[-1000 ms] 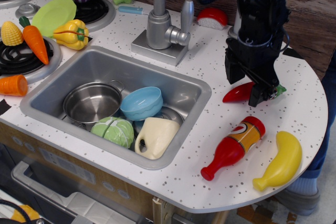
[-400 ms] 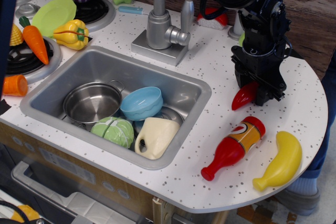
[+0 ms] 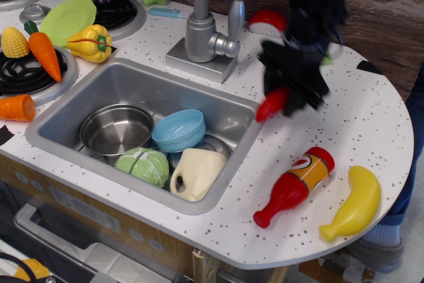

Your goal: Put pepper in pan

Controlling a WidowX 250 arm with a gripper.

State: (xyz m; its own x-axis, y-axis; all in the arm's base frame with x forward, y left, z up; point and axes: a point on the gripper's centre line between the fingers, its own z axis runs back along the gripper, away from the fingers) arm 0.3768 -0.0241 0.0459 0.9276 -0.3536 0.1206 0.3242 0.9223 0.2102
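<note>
In the single view, the steel sink (image 3: 119,84) holds the pan (image 3: 116,130), a shiny round pot, crowded on its right by a light blue bowl (image 3: 179,129), a green cabbage (image 3: 142,166) and a cream jug (image 3: 197,173). The grey faucet (image 3: 202,28) stands behind the basin. On the speckled white counter (image 3: 371,130) to the right lie a red ketchup bottle (image 3: 295,187) and a yellow banana (image 3: 352,203) (both glossy plastic). The black gripper (image 3: 291,87), motion-blurred, is pinched on the pepper (image 3: 272,104), whose red tapered tip pokes out toward the sink's right rim, above the counter and well apart from the pan.
</note>
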